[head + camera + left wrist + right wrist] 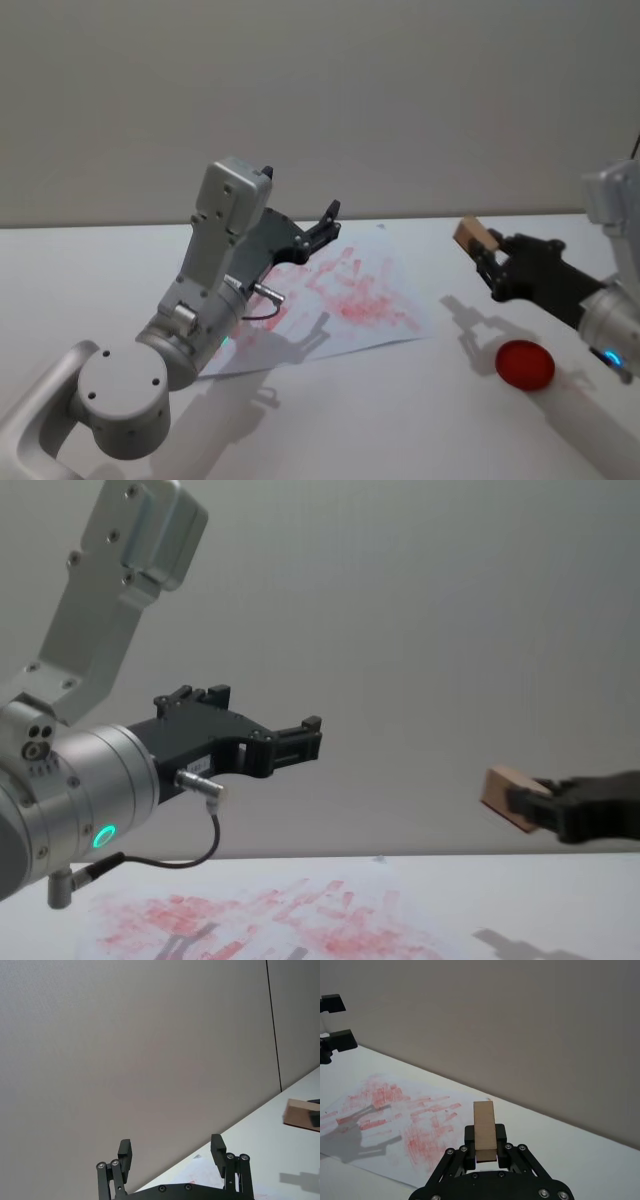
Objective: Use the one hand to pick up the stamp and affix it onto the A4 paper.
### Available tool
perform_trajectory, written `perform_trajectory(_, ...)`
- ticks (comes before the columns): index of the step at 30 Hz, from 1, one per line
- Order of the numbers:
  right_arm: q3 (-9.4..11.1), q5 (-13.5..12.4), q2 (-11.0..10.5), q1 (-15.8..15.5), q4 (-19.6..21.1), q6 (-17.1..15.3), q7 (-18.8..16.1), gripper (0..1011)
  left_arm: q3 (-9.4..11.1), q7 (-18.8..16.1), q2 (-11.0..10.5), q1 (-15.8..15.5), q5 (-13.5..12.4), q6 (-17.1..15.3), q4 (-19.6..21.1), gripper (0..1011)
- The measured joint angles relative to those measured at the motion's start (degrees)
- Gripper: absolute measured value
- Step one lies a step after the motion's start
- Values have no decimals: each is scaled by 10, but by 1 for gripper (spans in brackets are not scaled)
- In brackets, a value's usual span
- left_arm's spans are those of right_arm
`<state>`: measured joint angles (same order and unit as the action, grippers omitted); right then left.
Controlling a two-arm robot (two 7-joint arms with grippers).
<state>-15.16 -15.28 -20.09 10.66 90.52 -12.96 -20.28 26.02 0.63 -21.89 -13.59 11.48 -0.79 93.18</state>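
Observation:
My right gripper (492, 262) hangs in the air to the right of the A4 paper, shut on the stamp (476, 238), a small light-brown wooden block that juts out beyond its fingers. In the right wrist view the stamp (484, 1130) stands upright between the jaws of the right gripper (485, 1146), with the A4 paper (395, 1115) to the left of it. The A4 paper (350, 295) lies flat on the white table, covered in smudgy red prints. My left gripper (325, 226) is held open above the paper's far part, nothing between its fingers (125, 1152). From the chest, the stamp (506, 798) floats well above the table.
A round red ink pad (525, 364) sits on the table at the front right, under the right arm. The left arm's big silver wrist (200, 320) with a dangling black cable stands over the paper's left part. A plain wall closes the back.

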Motion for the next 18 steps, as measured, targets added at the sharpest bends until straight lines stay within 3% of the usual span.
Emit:
perform_trajectory(7, 16, -47, -36, -55, 54, -39, 32, 216, 0, 0, 0, 0, 0, 0, 0, 1001)
perform_trajectory(18, 29, -90, -65, -99, 90, -102, 62, 216, 0, 0, 0, 0, 0, 0, 0, 1001)
